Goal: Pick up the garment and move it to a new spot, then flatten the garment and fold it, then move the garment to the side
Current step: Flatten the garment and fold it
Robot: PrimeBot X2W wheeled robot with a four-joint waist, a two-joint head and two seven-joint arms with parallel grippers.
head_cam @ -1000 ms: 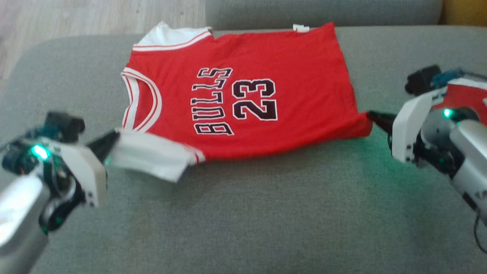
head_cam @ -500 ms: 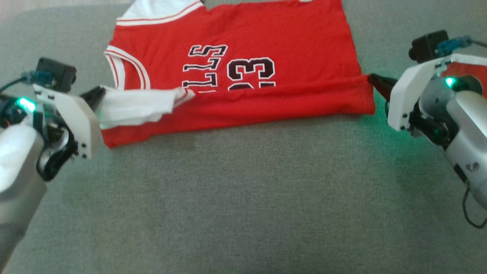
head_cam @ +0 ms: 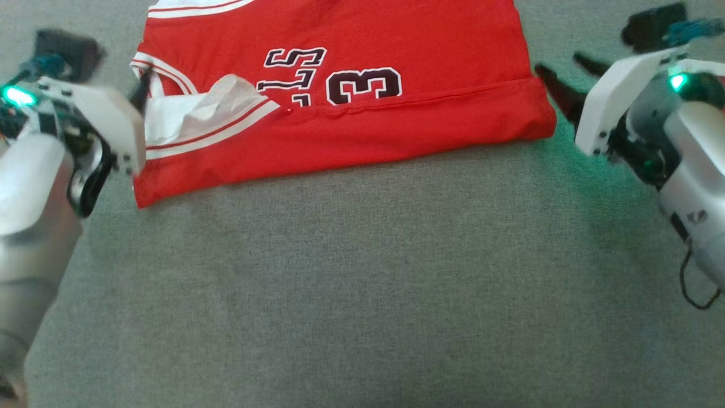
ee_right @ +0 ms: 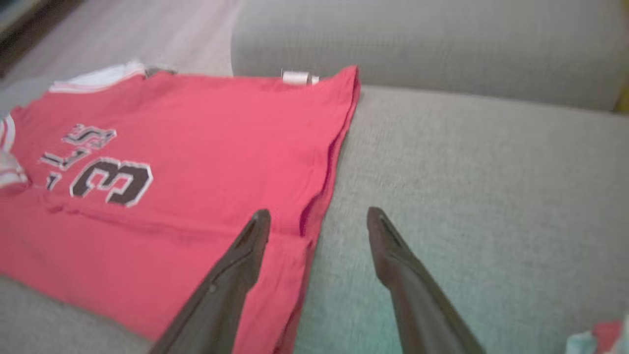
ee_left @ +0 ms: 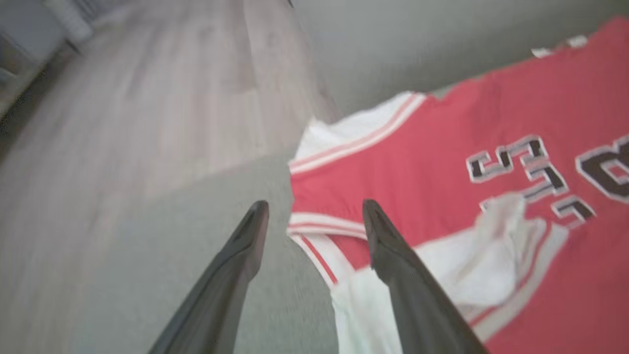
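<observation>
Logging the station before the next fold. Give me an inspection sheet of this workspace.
Surface: grey sofa cushion.
Job's things: red Bulls jersey lying flat, near edge folded over the lettering, white armhole trim rumpled.
Clutter: another red-and-white cloth at the right, by the right gripper.
Grippers: left gripper open at the armhole end; right gripper open at the hem end; neither holds anything.
Cables: dark cable loop by the right forearm.
Surroundings: sofa backrest behind; wooden floor beyond.

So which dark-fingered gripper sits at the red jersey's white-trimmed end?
The left gripper, open at the white-striped armhole trim of the red basketball jersey; the right gripper, open too, sits by the plain red hem.
</observation>
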